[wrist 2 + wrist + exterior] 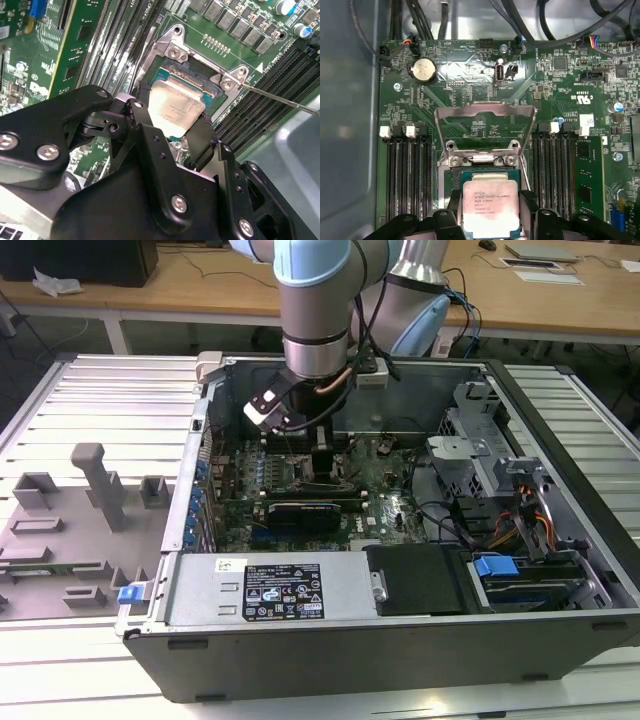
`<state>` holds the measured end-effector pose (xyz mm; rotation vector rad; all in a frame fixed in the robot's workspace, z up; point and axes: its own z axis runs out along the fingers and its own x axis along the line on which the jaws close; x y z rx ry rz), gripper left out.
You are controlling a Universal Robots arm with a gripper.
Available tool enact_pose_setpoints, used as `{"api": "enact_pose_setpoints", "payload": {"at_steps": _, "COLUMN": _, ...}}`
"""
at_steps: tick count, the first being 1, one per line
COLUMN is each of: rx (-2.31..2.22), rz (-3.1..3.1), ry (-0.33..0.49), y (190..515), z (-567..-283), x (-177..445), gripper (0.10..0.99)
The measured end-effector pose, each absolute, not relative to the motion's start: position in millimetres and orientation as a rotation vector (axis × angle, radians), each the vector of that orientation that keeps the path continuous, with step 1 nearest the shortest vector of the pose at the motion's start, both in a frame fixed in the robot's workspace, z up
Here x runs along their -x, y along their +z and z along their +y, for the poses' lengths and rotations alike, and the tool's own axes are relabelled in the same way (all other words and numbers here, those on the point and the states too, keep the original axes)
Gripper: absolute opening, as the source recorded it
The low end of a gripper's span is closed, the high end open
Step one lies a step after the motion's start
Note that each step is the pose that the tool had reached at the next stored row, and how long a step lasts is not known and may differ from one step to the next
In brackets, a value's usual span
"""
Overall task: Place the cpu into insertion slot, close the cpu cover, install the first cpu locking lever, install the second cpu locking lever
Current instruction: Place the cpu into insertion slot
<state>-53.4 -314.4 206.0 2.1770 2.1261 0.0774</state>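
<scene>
Two memory-slot banks [405, 175] beside cpu [490, 205], open cpu cover [485, 111] beyond.

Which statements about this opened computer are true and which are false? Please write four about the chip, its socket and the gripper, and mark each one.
1. The black gripper is shut on the small, flat, silvery-grey square cpu. True.
2. The thin silvery metal-frame cpu cover lies closed over the socket. False: it stands swung open, away from the socket.
3. The cpu is held at the square, metal-rimmed insertion slot in the green circuit board. True.
4. The cpu rests on a grey tray outside the case. False: it is inside the case, between the gripper's fingers.
</scene>
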Motion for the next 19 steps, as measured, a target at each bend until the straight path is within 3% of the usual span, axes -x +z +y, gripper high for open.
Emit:
{"api": "enact_pose_setpoints", "payload": {"at_steps": 16, "rx": -2.199, "rz": 2.119, "ry": 0.095, "y": 197.8, "z": -311.7, "x": 54.1, "gripper": 0.541}}
{"api": "enact_pose_setpoints", "payload": {"at_steps": 18, "rx": -2.199, "rz": 2.119, "ry": 0.094, "y": 197.9, "z": -311.8, "x": 54.2, "gripper": 0.553}}
{"api": "enact_pose_setpoints", "payload": {"at_steps": 19, "rx": -2.199, "rz": 2.119, "ry": 0.094, "y": 198.0, "z": -311.8, "x": 54.2, "gripper": 0.616}}
